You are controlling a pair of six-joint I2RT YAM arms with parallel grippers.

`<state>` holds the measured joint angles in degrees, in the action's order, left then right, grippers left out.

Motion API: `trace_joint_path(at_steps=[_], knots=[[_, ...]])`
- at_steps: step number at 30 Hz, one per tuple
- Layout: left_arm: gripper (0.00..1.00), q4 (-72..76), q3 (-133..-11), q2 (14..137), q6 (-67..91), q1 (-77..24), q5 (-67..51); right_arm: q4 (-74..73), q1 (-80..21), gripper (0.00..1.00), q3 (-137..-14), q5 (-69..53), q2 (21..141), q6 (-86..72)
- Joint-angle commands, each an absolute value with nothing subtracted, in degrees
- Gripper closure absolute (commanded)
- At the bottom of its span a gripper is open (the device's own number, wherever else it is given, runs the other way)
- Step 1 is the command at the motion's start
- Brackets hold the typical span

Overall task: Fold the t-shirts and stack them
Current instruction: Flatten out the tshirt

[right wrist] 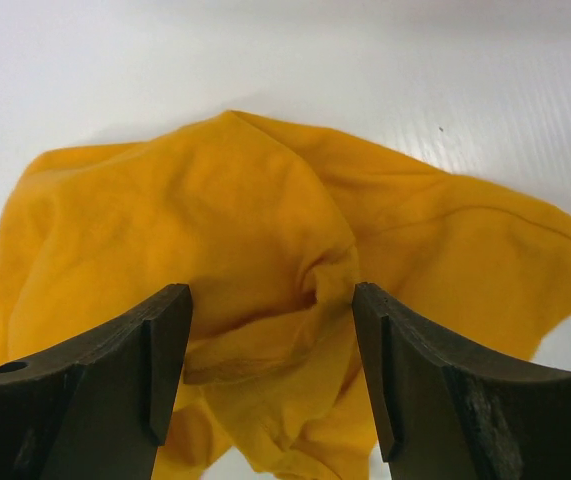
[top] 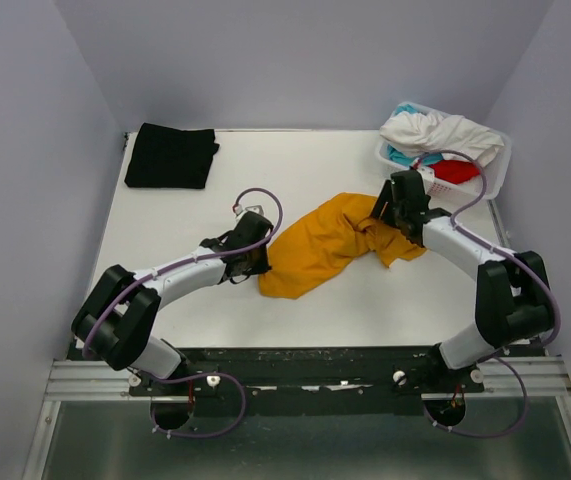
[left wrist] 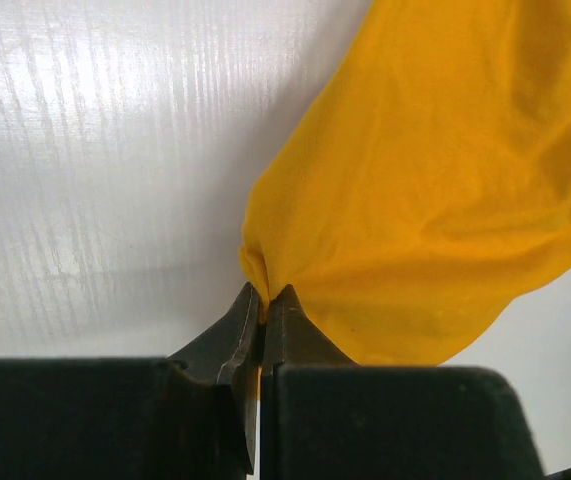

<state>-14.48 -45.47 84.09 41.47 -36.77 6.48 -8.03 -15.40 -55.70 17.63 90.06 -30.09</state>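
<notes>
Watching from above here, and I'd say they're maybe one shirt into the pile. There's a black t-shirt already folded flat up at about 10 o'clock on the table, well apart from everything else. The mustard-orange t-shirt is lying crumpled near the middle, stretched roughly from 7 o'clock toward 1 o'clock, not spread out at all yet. The left gripper is pinched tight on a bunched bit of its edge at the 7 o'clock end, fingers together with cloth between them. The right gripper is at the other end with its jaws wide apart, straddling a hump of the fabric but not biting it. Over at 2 o'clock the white lattice basket has a white shirt heaped on top, with a teal one and a red one peeking out underneath. So my guess: orange needs flattening, folding and stacking, then three more wait.
</notes>
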Motion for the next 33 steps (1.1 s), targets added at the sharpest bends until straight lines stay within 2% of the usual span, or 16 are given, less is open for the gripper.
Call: trace_joint_path(at_steps=[1, 4, 10, 11, 13, 15, 16, 23, 29, 33], knots=[[1.0, -14.5, -45.6, 82.8, 41.6, -36.9, 9.4, -11.3, -15.7, 0.28, -51.8, 21.3, 85.8, -33.2], [1.0, -14.6, -45.7, 82.6, 41.5, -36.9, 9.7, -11.2, -15.6, 0.31, -49.6, 20.7, 83.8, -34.4], [1.0, -14.2, -45.7, 82.4, 41.3, -36.9, 9.6, -6.3, -15.7, 0.49, -46.7, 16.7, 82.7, -35.3], [1.0, -14.2, -45.6, 82.2, 41.3, -36.8, 9.7, -5.8, -15.6, 0.57, -46.9, 16.9, 83.3, -35.3], [1.0, -14.2, -45.6, 81.7, 41.3, -36.9, 10.3, -5.7, -15.7, 0.8, -48.0, 18.7, 84.2, -35.6], [1.0, -14.9, -46.2, 80.8, 40.9, -36.8, 12.1, -6.2, -15.7, 0.95, -49.8, 21.8, 84.5, -34.4], [1.0, -15.9, -47.1, 80.3, 40.7, -36.7, 13.5, -7.5, -15.6, 0.99, -51.2, 23.9, 84.4, -33.7], [1.0, -23.5, -55.8, 70.3, 36.9, -35.5, 25.6, -14.4, -15.7, 0.99, -61.1, 37.3, 74.2, -26.7], [1.0, -23.8, -62.4, 54.3, 29.8, -35.1, 33.4, -15.7, -15.6, 0.99, -68.7, 38.4, 61.6, -20.1], [1.0, -22.6, -66.1, 42.6, 25.0, -34.9, 32.8, -17.3, -15.6, 0.99, -76.0, 33.4, 54.7, -17.6]])
